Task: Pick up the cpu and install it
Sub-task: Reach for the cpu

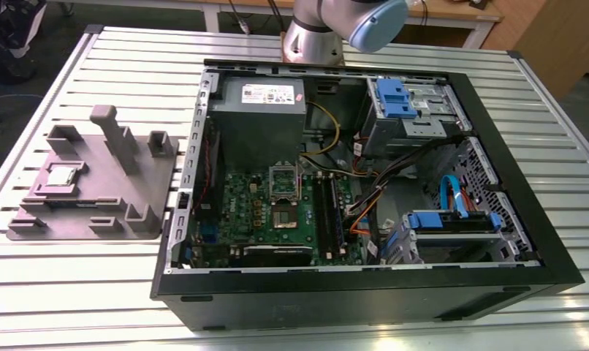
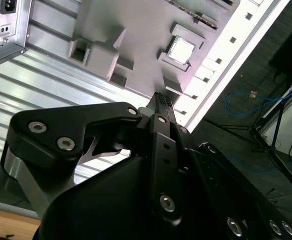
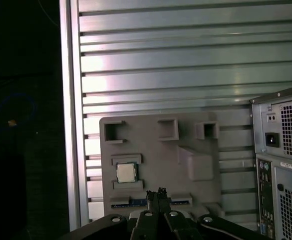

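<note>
Gripper (image 3: pixel 155 195) is hovering with jaws clenched on nothing, well above and away from the cpu (image 3: pixel 126 172), which is sitting in its pocket on the grey fixture tray (image 3: pixel 150 150). Farther off, the motherboard socket (image 1: pixel 283 199) is awaiting it; neither pickup nor installation appears done yet.

One cpu (image 1: pixel 61 176) is counted, on one grey holder plate (image 1: pixel 90 212) at the exterior view's left. One open computer case (image 1: pixel 373 292) is seen on one slatted tabletop (image 1: pixel 128 66). Inside it are counted one green motherboard (image 1: pixel 245 197), one grey power supply box (image 1: pixel 260 117) and two drive cages with blue latches, one far (image 1: pixel 404 99) and one near (image 1: pixel 441 219). One robot arm (image 1: pixel 319 33) is seen at the far side.
</note>
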Controlling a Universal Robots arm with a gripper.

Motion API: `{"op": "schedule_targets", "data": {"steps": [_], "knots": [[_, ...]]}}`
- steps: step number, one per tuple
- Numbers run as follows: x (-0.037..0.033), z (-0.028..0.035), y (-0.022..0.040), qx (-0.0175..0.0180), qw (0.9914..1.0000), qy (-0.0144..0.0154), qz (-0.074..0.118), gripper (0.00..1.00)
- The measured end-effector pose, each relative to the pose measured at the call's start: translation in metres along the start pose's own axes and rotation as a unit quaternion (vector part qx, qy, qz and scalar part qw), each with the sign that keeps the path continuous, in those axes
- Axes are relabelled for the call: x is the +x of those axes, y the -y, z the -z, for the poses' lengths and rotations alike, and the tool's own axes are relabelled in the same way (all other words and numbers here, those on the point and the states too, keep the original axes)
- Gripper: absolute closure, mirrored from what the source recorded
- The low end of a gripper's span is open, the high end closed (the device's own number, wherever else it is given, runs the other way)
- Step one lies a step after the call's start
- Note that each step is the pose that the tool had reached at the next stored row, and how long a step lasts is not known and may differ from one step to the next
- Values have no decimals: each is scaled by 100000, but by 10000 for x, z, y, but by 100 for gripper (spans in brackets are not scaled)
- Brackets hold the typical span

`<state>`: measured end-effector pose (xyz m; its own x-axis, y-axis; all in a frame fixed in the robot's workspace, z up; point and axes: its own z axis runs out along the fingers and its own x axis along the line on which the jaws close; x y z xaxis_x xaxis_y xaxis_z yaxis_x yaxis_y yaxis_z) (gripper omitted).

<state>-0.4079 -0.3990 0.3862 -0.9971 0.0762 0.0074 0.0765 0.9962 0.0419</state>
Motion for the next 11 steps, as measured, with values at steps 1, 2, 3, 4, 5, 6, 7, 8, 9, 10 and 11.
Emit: {"op": "schedule_targets", "data": {"steps": [1,2,3,4,5,6,7,8,9,10,11], "knots": [[6,0,0,0,100000,1,0,90],[12,-1,1,-2,100000,2,0,90],[17,-1,2,-1,100000,0,4,90],[22,-1,2,-1,100000,1,2,90],[27,-1,2,-4,100000,3,-2,90],[33,-1,3,-1,100000,0,1,90],[40,-1,3,-1,100000,2,-3,90],[46,-1,3,3,100000,-3,0,90],[50,-1,4,0,100000,-1,2,90],[52,-1,4,4,100000,-5,5,90],[54,-1,4,1,100000,-1,6,90]]}}
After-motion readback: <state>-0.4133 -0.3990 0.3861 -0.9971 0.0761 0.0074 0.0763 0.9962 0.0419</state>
